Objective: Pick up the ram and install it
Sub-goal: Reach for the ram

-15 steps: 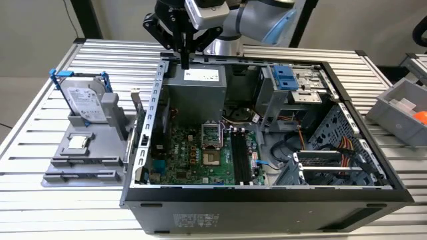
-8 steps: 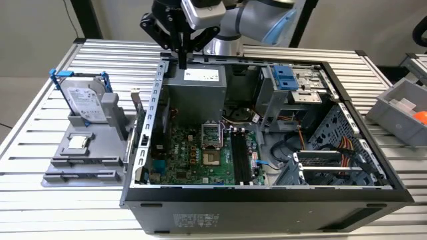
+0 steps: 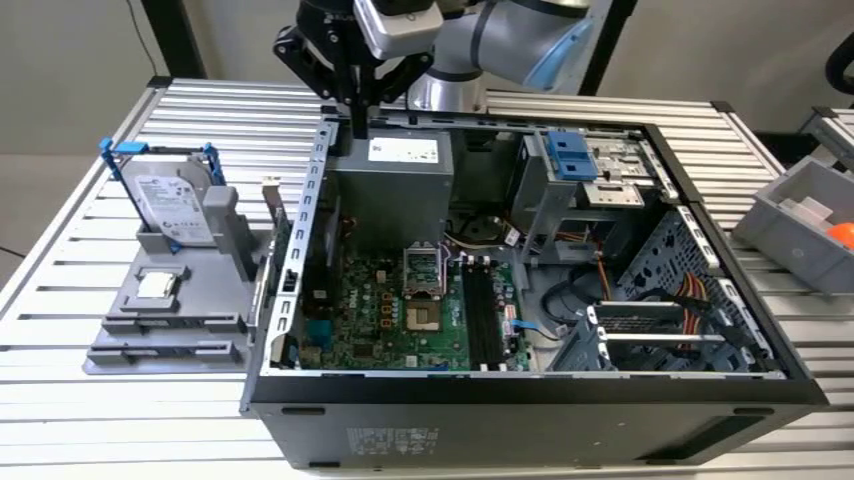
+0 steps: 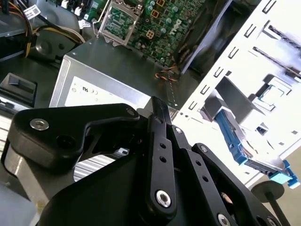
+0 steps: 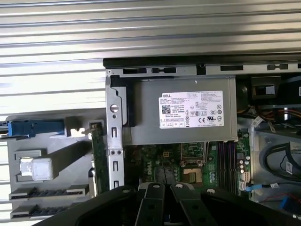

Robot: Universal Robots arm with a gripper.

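In the exterior view the fingers (image 3: 358,112) are seen closed together, empty, above the power supply (image 3: 387,178), the ram (image 3: 274,220) apart from them

Exterior view: light even and diffuse, seemingly from overhead; no hard shadows. Worktop (image 3: 601,105) slats behind the pincer (image 3: 358,125) are bright with a mild sheen. Case (image 3: 534,400) interior below the pincer is dimmer, its front wall near black.

Second wrist view: pale surface (image 4: 254,80) beyond the pincer (image 4: 159,110) is blown out to white, detail lost. Pincer links are dark with soft highlights.

First wrist view: worktop (image 5: 141,28) slats beyond the pincer (image 5: 162,193) are streaked with glare. The pincer is underexposed, nearly a silhouette.
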